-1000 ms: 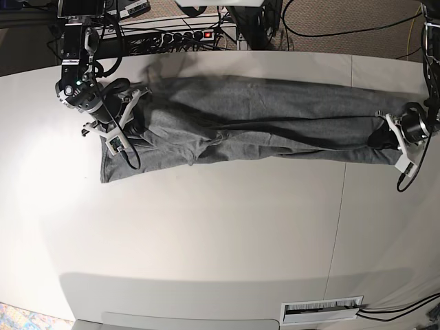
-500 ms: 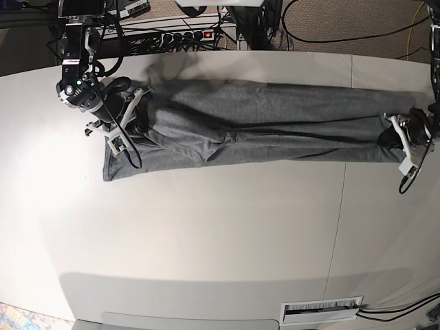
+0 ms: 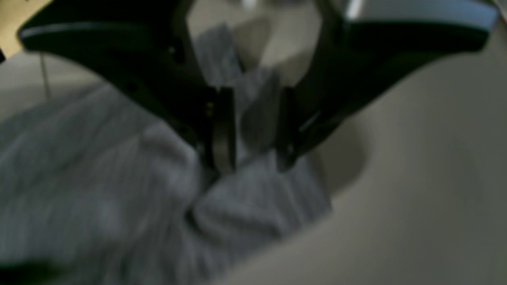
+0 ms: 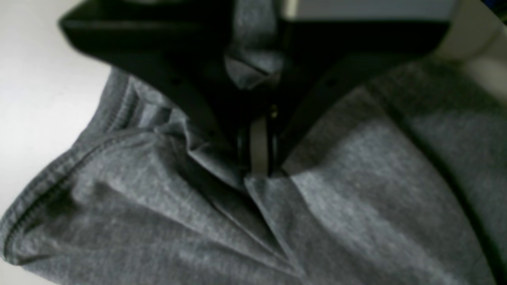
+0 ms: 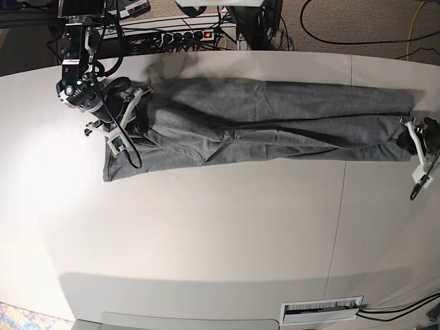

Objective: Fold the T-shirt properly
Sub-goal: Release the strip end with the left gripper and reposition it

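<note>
The T-shirt is a soft heather-grey knit, stretched into a long narrow band across the far half of the tabletop, running from near the left edge almost to the right edge in the base view. Long creases run lengthwise through the cloth, and a small bunched fold sits near its middle. The tabletop is smooth, matte and off-white, with a thin seam crossing it on the right.

The right gripper has its black jaws pressed together on a pinch of the T-shirt; the fabric gathers into sharp pleats that fan out from the closed tips. A double-stitched hem curves along the cloth's edge at the left of the right wrist view. In the base view this gripper sits at the band's left end, over a puckered part of the shirt.

The left gripper stands with its jaws parted, a clear gap between the two dark fingers. A ridge of grey cloth rises into that gap, but the view is blurred and it cannot be told whether the pads touch it. The shirt's end lies here in soft rounded folds beside bare tabletop.

Dark equipment lies beyond the far edge among tangled cables.
</note>
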You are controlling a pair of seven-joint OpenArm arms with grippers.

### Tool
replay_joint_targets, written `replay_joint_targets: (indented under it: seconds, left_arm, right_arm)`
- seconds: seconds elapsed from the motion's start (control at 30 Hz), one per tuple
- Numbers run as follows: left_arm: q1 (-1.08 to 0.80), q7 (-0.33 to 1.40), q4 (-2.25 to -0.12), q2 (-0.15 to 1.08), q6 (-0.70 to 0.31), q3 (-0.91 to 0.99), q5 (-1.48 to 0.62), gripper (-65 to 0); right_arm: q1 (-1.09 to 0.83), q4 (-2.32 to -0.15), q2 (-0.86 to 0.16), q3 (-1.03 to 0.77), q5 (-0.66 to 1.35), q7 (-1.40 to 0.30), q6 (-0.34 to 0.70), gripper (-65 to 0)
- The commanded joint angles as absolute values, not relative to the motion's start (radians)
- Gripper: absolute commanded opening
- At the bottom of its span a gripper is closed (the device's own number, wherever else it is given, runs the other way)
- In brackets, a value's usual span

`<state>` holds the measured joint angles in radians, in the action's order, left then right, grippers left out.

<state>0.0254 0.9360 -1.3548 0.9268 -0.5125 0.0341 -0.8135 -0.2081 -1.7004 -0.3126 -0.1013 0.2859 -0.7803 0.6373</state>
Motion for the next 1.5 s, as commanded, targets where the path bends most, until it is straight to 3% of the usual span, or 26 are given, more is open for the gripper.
replay_joint_targets:
  seconds: [0.0, 0.23, 0.43, 0.97, 1.47]
  left_arm:
    - [0.039, 0.949, -1.364, 0.959, -0.511, 0.044, -0.831, -45.3]
    - [0.039, 1.003, -1.361, 1.016, -0.44, 0.044, -0.868, -39.1]
    - [0.039, 0.985, -1.301, 1.034, -0.442, 0.044, -0.927, -39.0]
    - [0.137, 1.051, -0.807, 1.003, -0.698, 0.044, -1.406, -39.0]
    - [0.138, 1.048, -0.756, 0.878, -0.698, 0.044, -1.335, -39.0]
  right_arm:
    - [-0.205, -1.705, -0.324, -0.105, 0.268, -0.792, 0.635, -65.0]
    - [-0.205, -1.705, -0.324, -0.105, 0.261, -0.793, 0.636, -65.0]
    - [-0.205, -1.705, -0.324, -0.105, 0.241, -0.793, 0.636, -65.0]
    - [-0.205, -1.705, -0.325, -0.105, 0.242, -0.794, 0.636, -65.0]
    - [-0.205, -1.705, -0.33, -0.105, 0.234, -0.804, 0.636, -65.0]
